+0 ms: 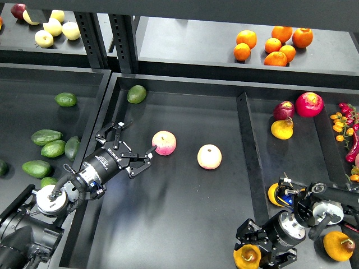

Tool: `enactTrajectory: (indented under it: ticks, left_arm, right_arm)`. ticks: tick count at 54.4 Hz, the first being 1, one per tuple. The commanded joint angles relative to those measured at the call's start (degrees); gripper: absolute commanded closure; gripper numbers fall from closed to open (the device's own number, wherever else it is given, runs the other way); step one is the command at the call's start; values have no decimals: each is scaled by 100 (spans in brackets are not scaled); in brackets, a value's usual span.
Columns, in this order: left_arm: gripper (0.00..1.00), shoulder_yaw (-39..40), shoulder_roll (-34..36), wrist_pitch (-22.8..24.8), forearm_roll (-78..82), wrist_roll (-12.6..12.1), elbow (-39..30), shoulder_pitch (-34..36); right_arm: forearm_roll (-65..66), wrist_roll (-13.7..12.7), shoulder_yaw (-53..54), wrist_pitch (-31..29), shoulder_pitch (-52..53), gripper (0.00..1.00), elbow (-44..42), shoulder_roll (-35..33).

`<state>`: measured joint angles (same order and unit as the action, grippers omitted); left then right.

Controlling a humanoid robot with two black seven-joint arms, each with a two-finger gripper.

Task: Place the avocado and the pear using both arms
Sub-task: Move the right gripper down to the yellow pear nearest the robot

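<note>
Below, right tool clamps lumpy yellow-orange pear.

Bright, even overhead light w/ soft shadows, faint sheen on dark trays; sharp focus.

Left gripper spread open just left of pink apple; right gripper clamped around pear.
</note>
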<state>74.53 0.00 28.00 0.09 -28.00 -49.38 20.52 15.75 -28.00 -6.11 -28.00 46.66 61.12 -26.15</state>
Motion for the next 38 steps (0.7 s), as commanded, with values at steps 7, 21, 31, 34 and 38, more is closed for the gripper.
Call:
enactTrajectory:
  ticks: [7, 21, 31, 34, 38]
  left_arm:
    - [1, 0, 0, 0, 9, 0, -36, -57]
    - [1, 0, 0, 0, 88, 0, -54, -83]
    - [1, 0, 0, 0, 88, 0, -54, -83]
    - [1, 0, 0, 0, 88, 0, -63, -83]
    - [1, 0, 0, 0, 88, 0, -54, -83]
  right_arm:
    - [-274, 0, -31, 0, -16, 39, -83, 23]
    - [-889, 0, -83, 0, -43, 81, -135, 14]
    - [-1012, 0, -216, 0, -51, 89, -109, -56]
    - [-1073, 0, -216, 0, -43, 91, -91, -74]
    - [-1407, 0, -224, 0, 10, 96, -21, -109]
